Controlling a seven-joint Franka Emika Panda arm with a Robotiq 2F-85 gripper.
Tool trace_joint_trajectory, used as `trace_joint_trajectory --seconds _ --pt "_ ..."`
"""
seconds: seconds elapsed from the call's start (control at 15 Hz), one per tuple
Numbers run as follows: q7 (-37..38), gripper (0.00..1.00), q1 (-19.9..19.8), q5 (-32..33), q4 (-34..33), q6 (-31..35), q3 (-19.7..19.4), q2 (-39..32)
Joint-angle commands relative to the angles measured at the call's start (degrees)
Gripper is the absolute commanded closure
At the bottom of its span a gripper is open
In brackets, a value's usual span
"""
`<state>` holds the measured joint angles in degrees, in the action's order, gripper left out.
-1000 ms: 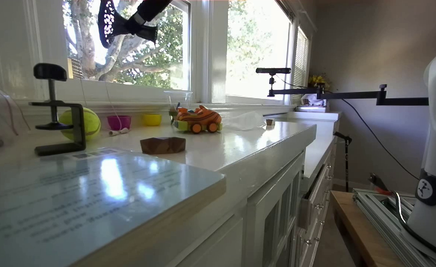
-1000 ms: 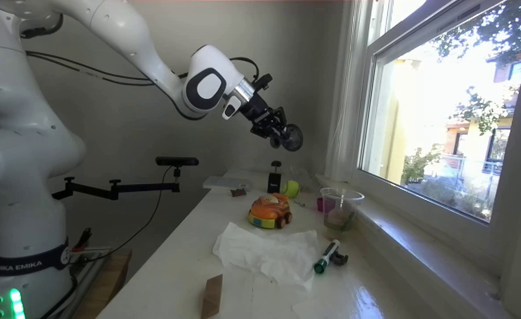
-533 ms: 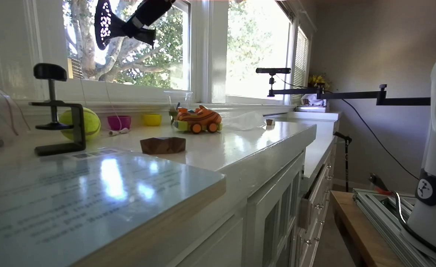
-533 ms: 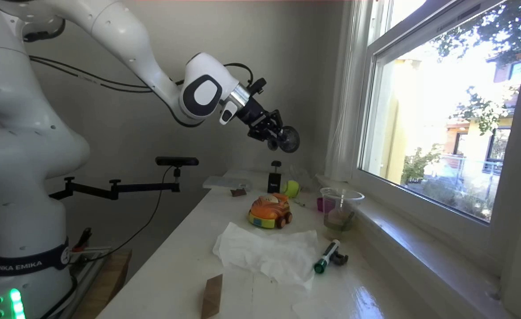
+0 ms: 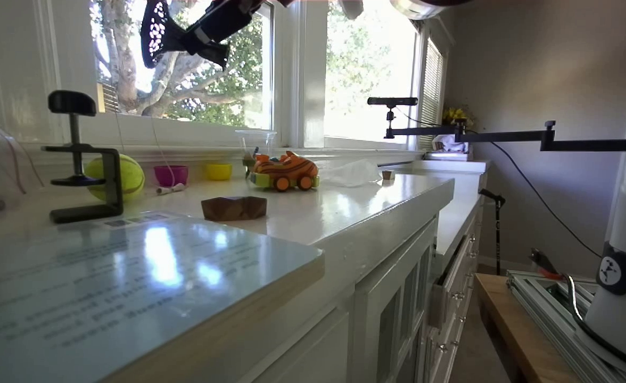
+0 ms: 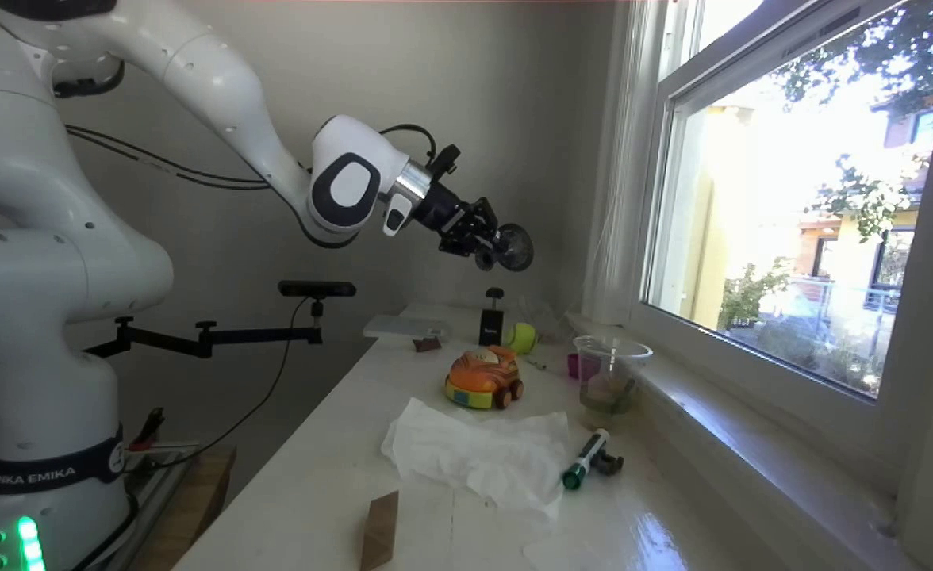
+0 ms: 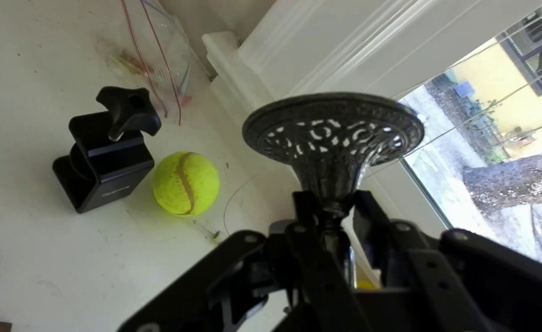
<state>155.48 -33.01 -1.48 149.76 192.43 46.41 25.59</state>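
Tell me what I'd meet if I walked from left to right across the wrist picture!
Clamp → ball → lacy stand → tree trunk outside the window.

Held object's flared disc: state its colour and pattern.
The disc is blackish with curling openwork, clearest in the wrist view.

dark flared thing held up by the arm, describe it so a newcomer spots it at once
Find the robot's white arm, which reaches over the white counter. At its end the jaws grip a dark metal-looking piece with a narrow waist and a broad round end. Unlike the black clamp and tennis ball on the counter, it is held aloft, its broad end pierced.
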Motion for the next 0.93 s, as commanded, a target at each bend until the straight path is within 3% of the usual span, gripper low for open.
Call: trace_joint_trajectory --seconds 0.0,0.47,0.87 --pt "1.92 0.93 -5.1 -7.6 2.45 5.98 7.1 4.76" --pt "2.01 0.93 -10.03 -20.43 3.97 17.17 16.29 4.28" --pt "1.96 0.93 -10.25 -30.48 5.84 24.9 20.8 2.36"
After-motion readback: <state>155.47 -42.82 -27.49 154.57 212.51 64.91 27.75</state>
